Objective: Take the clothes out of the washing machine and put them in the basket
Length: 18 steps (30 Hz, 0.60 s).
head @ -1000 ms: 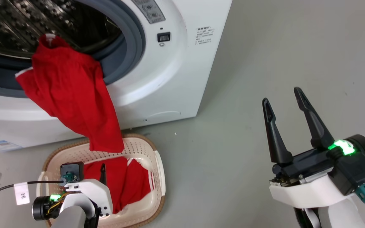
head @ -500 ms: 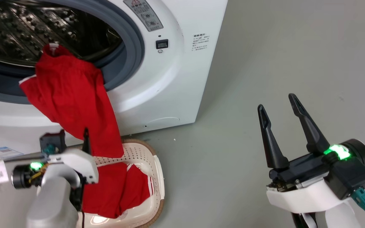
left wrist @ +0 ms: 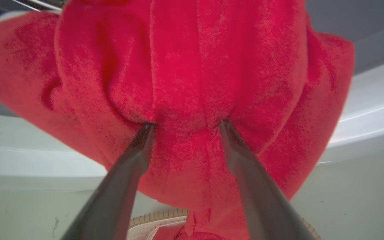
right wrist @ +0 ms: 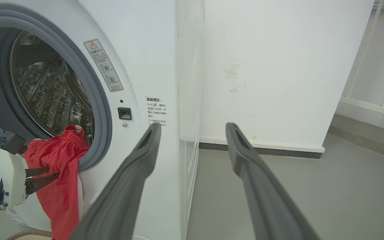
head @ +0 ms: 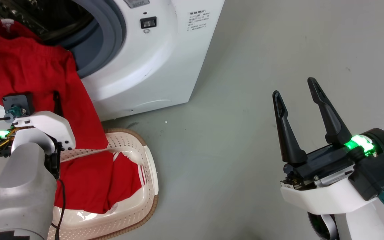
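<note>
Red garment is draped from washer mouth at 10 o'clock, tail hung over basket at 7. Fingers of left gripper are spread and pressed into it, nothing pinched; right gripper is held spread, idle. If too thin a fold is pinched, it could be dropped outside the basket.

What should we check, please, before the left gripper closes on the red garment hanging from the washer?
1. Left gripper open, fingertips pressed against the hanging garment: ok.
2. Fabric lies between its fingers: ok.
3. Garment's top end free of the washing machine: not ok, it drapes over the porthole rim.
4. Basket beneath the garment's lower end: ok.
5. Right gripper open and well clear of the garment: ok.
6. No more clothes left in the drum: cannot tell, part of it is hidden.
</note>
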Available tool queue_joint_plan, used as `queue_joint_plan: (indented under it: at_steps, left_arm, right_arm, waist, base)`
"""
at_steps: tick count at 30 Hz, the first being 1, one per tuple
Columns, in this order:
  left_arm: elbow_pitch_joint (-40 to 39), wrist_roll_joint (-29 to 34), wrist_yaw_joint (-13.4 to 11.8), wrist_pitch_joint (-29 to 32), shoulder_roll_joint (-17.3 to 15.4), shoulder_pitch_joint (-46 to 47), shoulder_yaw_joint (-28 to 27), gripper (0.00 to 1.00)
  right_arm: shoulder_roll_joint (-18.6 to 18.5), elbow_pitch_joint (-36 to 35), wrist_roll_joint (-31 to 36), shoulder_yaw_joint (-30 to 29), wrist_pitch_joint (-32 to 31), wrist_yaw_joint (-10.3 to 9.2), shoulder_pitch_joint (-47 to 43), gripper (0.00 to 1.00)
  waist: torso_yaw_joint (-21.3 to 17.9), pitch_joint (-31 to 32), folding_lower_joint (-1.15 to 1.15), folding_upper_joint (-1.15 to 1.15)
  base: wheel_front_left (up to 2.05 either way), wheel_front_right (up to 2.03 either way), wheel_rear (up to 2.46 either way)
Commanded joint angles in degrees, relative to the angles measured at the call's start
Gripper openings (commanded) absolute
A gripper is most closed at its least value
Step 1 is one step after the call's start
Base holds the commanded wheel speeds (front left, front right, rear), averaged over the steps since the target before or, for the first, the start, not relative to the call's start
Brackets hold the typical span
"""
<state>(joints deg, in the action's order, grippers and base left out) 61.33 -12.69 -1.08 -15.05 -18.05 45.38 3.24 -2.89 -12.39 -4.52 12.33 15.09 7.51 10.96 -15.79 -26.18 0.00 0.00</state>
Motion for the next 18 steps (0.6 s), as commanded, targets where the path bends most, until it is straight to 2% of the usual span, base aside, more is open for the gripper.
queue_joint_plan:
  at_steps: [1,9,10,18]
  left_arm:
    - [-0.05,0.14,-0.14,-0.18,-0.63,2.03,-0.21,1.0]
    - [-0.06,0.0,0.42,-0.23,-0.83,4.24,-0.8,1.0]
    - [0.07,-0.02,0.91,-0.22,-0.68,4.06,-0.76,0.0]
    - [0.19,-0.12,1.84,-0.32,0.96,0.3,-1.0,0.0]
  right_arm:
    - [0.03,-0.19,-0.09,-0.1,0.11,-0.04,0.87,1.0]
    - [0.03,-0.09,-0.34,-0.28,0.11,-0.04,1.47,1.0]
    - [0.02,-0.01,-0.34,-0.33,0.11,-0.04,1.45,1.0]
    - [0.02,0.92,0.07,-0.31,0.11,-0.04,0.39,1.0]
  waist:
    - [-0.49,-1.03,0.0,0.0]
    - [-0.15,-2.1,0.0,0.0]
    - [-0.06,-2.08,0.0,0.0]
    - [0.95,0.68,0.0,0.0]
  base:
    - [0.0,0.0,0.0]
    - [0.0,0.0,0.0]
    - [0.0,0.0,0.0]
    - [0.0,0.0,0.0]
